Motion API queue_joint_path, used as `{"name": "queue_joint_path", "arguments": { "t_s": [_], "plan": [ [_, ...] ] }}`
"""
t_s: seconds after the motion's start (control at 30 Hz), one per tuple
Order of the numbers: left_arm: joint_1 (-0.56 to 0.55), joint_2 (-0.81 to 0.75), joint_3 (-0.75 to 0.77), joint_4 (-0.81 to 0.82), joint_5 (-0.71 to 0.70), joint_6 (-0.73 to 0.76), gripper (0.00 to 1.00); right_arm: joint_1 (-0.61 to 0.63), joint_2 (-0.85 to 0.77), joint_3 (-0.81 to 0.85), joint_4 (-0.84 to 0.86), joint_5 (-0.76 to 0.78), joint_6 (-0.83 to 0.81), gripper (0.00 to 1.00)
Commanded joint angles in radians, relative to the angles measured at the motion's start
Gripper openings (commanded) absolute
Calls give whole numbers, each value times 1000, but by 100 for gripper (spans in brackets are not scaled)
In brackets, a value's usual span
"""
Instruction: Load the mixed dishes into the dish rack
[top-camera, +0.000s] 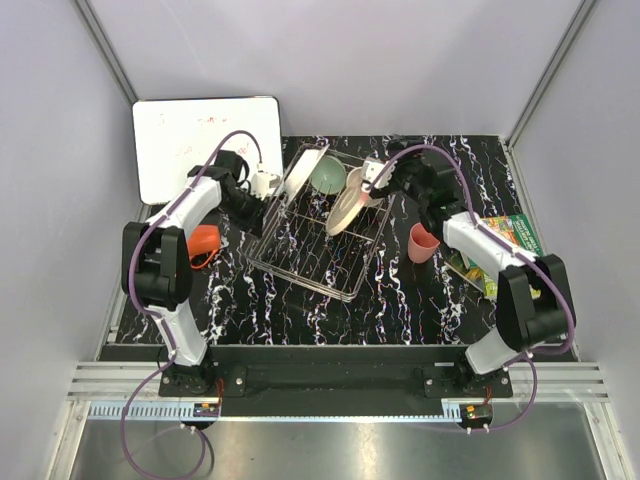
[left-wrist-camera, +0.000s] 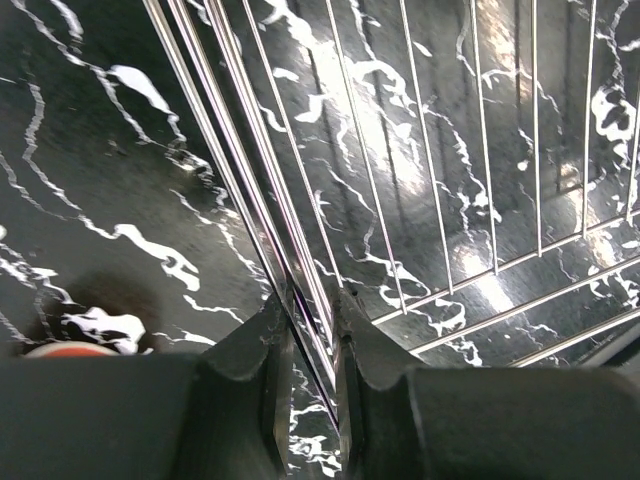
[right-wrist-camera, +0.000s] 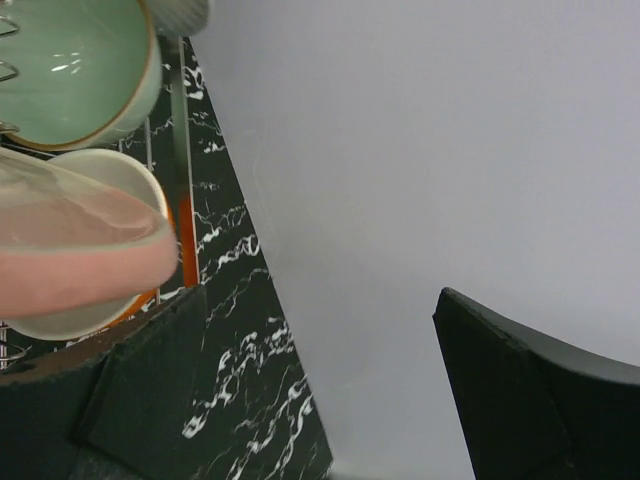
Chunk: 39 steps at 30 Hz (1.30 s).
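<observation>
The dish rack (top-camera: 318, 240) stands mid-table. At its back stand a white plate (top-camera: 298, 176), a mint green bowl (top-camera: 327, 175), a cream bowl (top-camera: 362, 186) and the pink-and-cream plate (top-camera: 344, 208). My left gripper (top-camera: 267, 187) is shut on the rack's left rim; in the left wrist view its fingertips (left-wrist-camera: 312, 305) clamp the wire bars (left-wrist-camera: 300, 220). My right gripper (top-camera: 378, 182) is open and empty beside the pink plate (right-wrist-camera: 80, 250), with the mint bowl (right-wrist-camera: 75, 65) and cream bowl (right-wrist-camera: 118, 172) to its left. The orange mug (top-camera: 204, 245) lies left of the rack. The small pink cup (top-camera: 422, 243) stands to its right.
A whiteboard (top-camera: 205, 145) lies at the back left behind my left arm. A green book (top-camera: 512, 236) lies at the right edge under my right arm. Grey walls enclose the table on three sides.
</observation>
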Motion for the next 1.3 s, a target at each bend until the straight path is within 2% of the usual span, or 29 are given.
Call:
{"name": "queue_joint_path", "arguments": {
  "t_s": [0.0,0.13,0.23,0.3,0.4,0.43,0.5,0.53,0.57,0.6,0.63,0.73,0.83,0.97,1.07,1.2,1.27],
  "plan": [
    [-35,-86,-16,-81,139,36,20,10,-139,22,-103,175,208,100],
    [-32,-83,-24,-83,115,41,19,58,-194,45,-338,296,288,100],
    [-30,-76,-16,-81,104,41,19,137,-237,37,-408,455,368,100],
    [-29,-72,-1,-81,102,35,19,188,-300,30,-426,488,472,100],
    [-21,-64,24,-83,102,25,19,234,-421,28,-453,534,768,100],
    [-18,-58,29,-83,98,22,19,236,-452,49,-517,516,983,100],
    [-12,-52,44,-83,98,19,19,237,-533,68,-637,492,1215,100],
    [-10,-50,47,-83,96,16,19,237,-555,66,-675,359,1350,100],
    [-9,-49,50,-81,98,15,19,239,-594,54,-702,261,1389,100],
    [-7,-44,59,-84,99,13,19,245,-613,41,-738,85,1414,100],
    [-6,-43,62,-86,98,10,19,250,-646,8,-749,15,1472,100],
    [-4,-37,78,-90,98,1,19,269,-676,-41,-806,-158,1531,100],
    [-3,-30,88,-90,96,-10,19,318,-674,-76,-845,-249,1551,100],
    [-3,-27,84,-89,107,-22,19,421,-645,-111,-863,-282,1562,99],
    [-3,-4,76,-72,119,-39,19,495,-561,-121,-883,-299,1552,100],
    [-6,20,88,-52,130,-59,18,559,-506,-99,-881,-282,1529,100],
    [-6,31,104,-41,132,-70,22,582,-498,-95,-868,-291,1528,100]
  ]
}}
